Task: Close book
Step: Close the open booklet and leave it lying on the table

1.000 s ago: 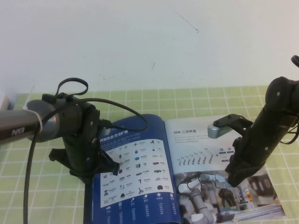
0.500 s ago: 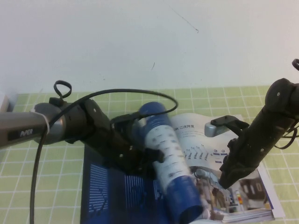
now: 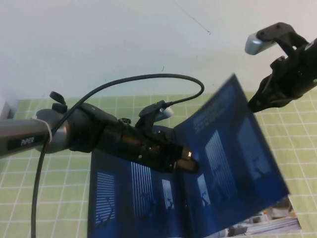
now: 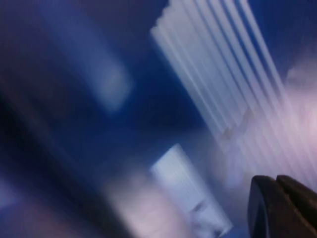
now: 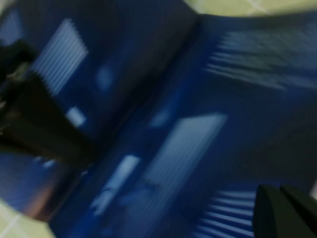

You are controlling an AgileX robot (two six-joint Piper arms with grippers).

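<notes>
Book point(image 3: 133, 198) at bench's point(image 3: 44, 188) near edge, blue page point(image 3: 233, 148) tilted up over right-hand pages point(image 3: 277, 225). Left gripper point(image 3: 187, 165) by spine, fingers together. Right gripper point(image 3: 255, 103) high beside page's top edge (contact unclear), fingers together.

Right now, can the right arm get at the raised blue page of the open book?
Probably yes. The right claw hangs beside the upper edge of the raised dark-blue paper page, with nothing between them. The left claw lies low by the fold, away from that edge.
</notes>
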